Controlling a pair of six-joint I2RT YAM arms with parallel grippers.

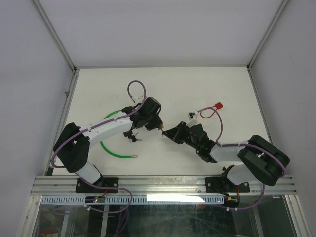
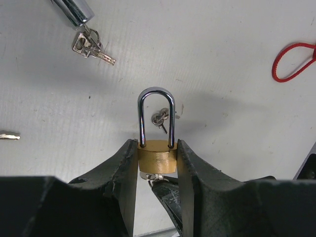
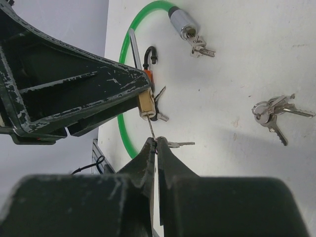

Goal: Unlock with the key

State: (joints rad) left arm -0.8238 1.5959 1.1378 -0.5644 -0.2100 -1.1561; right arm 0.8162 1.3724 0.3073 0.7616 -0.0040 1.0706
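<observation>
L gripper [image 2: 157,144]: fingers clamped on the brass padlock [image 2: 157,160], one pad flat against each side of the body. Shackle [image 2: 156,91] is seated in the body, both legs in, pointing away from the R gripper. Lock is held up off the table [image 1: 197,89], roughly mid-table, btwn the two arms.

R gripper [image 3: 156,143]: fingers pressed together on a key [image 3: 151,127], pinched at the head. Thin blade runs from the fingertips up to the padlock's bottom face and meets it there. Depth of insertion: cannot tell from any view. A second key [image 3: 180,144] on the same ring sticks out sideways just beside the R fingertips.

Top view: the two grippers sit tip to tip, L coming from the left, R from the right, lock btwn them.

Other items on table:
- green cable lock [image 3: 127,74], curved, lying under/behind the L gripper; its chrome head [image 3: 182,23] has a small set of keys [image 3: 201,48] hanging from the end.
- loose key bunch [image 3: 274,111], beneath the L gripper.
- red loop [image 2: 291,61] off to the R side.
</observation>
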